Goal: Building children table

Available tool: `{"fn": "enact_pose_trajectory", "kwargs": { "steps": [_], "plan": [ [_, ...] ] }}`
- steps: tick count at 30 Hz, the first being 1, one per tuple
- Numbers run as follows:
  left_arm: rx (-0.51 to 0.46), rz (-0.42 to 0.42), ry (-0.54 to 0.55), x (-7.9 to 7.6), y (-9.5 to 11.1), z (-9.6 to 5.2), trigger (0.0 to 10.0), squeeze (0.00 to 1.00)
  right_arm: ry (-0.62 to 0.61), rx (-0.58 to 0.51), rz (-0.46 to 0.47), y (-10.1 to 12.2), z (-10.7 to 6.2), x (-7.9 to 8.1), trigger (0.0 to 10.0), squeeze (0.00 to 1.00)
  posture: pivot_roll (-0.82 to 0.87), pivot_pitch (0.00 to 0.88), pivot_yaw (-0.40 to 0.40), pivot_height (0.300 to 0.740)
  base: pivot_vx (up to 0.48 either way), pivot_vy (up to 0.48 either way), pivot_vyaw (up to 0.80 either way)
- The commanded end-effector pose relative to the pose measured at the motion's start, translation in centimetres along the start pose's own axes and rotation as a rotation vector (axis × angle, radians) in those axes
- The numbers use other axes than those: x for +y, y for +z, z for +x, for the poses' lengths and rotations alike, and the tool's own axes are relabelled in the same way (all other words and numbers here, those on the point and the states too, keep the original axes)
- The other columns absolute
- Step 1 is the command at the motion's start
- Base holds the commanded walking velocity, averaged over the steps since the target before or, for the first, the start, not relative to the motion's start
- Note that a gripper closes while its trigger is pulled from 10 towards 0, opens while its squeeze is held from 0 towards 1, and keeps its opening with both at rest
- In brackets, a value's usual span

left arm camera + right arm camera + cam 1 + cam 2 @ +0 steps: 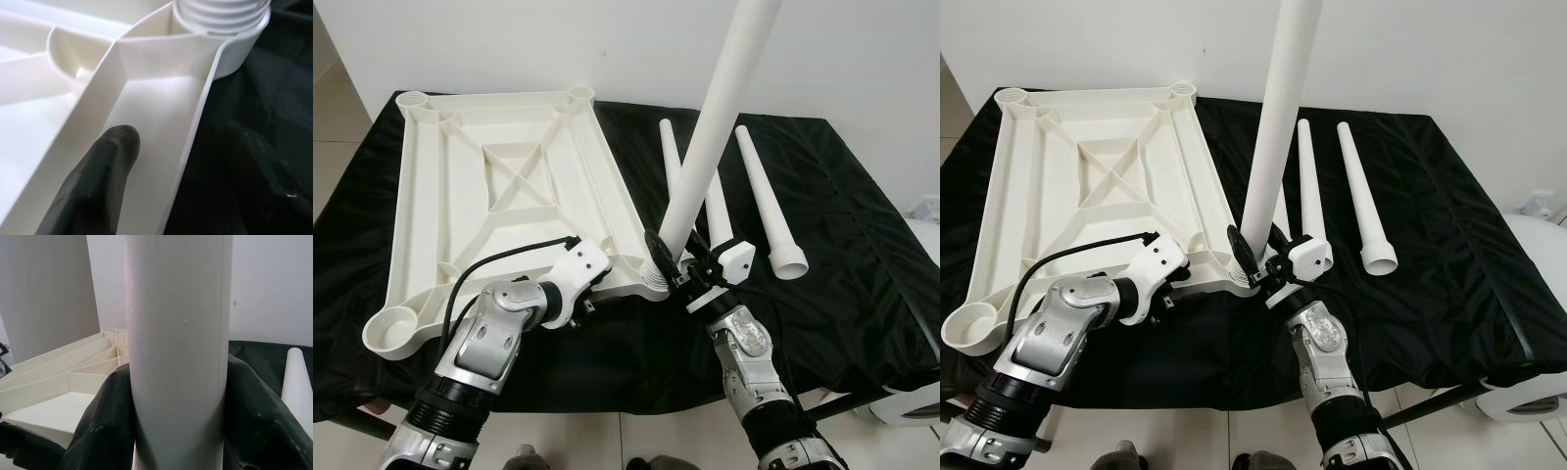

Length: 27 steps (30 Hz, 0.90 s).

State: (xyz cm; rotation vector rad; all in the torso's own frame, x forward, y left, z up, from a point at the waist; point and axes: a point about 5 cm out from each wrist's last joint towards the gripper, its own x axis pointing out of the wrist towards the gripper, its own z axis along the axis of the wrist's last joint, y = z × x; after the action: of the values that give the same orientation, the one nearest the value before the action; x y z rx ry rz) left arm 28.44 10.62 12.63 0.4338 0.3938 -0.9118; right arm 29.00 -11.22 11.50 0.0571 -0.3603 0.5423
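While lying upside down on the black cloth (862,245) in the left half of the left eye frame, w/ ribbed underside up, tabletop (499,196) showing round sockets at its corners. Standing in the lower-centre corner socket, reaching up past the top edge, slightly tilted: leg (715,117), threaded end at the socket. Gripping that leg just above the socket, fingers on either side: right gripper (671,262), lower centre. Resting at the tabletop's near edge, lower left of centre: left gripper (597,284), black cable looping off its wrist. Lying on the cloth right of centre, wide ends toward the bottom: loose leg (769,206), a 2nd one (715,201) beside it, a 3rd partly hidden behind the upright leg.

Right eye frame: showing the same layout, shifted left; upright leg centre frame, white wall (1449,49) across the top, tile floor (1185,441) along the bottom.

Left wrist frame: straddling the tabletop's rim wall, one black finger (98,181) inside the white channel, the other blurred over the cloth at lower right; contact w/ the rim not clear, so can't tell if clamping or not. Threaded leg end sitting in the socket at top centre.

Right wrist frame: pressing against both sides of the leg at centre, both black fingers (102,426); tabletop ribs at left, a loose leg's tip at the right edge.
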Motion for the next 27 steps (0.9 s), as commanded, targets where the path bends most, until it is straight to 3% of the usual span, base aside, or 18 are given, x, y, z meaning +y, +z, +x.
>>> {"fn": "enact_pose_trajectory", "kwargs": {
  "steps": [1, 11, 15, 23, 27],
  "plan": [
    [0.033, 0.0, 0.163, 1.7, -0.4, -0.8, 10.0, 0.0, -0.077, 0.148, 0.021, -2.1, -2.1, -1.4, 10.0, 0.0, 0.07, 0.032, -0.067, 0.74, 0.0, 0.0, 0.0],
    [-0.048, -0.05, 0.155, 2.3, 0.8, -1.3, 10.0, 0.0, -0.094, 0.072, 0.047, -0.3, -0.2, -1.9, 10.0, 0.0, 0.08, 0.027, -0.07, 0.74, 0.0, 0.0, 0.0],
    [-0.189, -0.122, 0.117, 2.7, 3.0, -1.9, 10.0, 0.0, -0.114, 0.005, 0.072, 1.5, 1.5, -2.7, 10.0, 0.0, 0.08, 0.013, -0.076, 0.74, 0.0, 0.0, 0.0],
    [-0.249, -0.14, 0.086, 3.5, 4.2, -1.8, 10.0, 0.0, -0.119, 0.031, 0.021, 1.7, 2.1, -3.9, 10.0, 0.0, 0.09, 0.0, -0.09, 0.74, 0.0, 0.0, 0.0],
    [-0.36, -0.193, 0.015, 3.8, 6.5, -1.7, 10.0, 0.0, -0.093, 0.055, 0.001, 1.9, 2.4, -4.6, 10.0, 0.0, 0.09, 0.0, -0.098, 0.74, 0.0, 0.0, 0.0]
  ]
}}
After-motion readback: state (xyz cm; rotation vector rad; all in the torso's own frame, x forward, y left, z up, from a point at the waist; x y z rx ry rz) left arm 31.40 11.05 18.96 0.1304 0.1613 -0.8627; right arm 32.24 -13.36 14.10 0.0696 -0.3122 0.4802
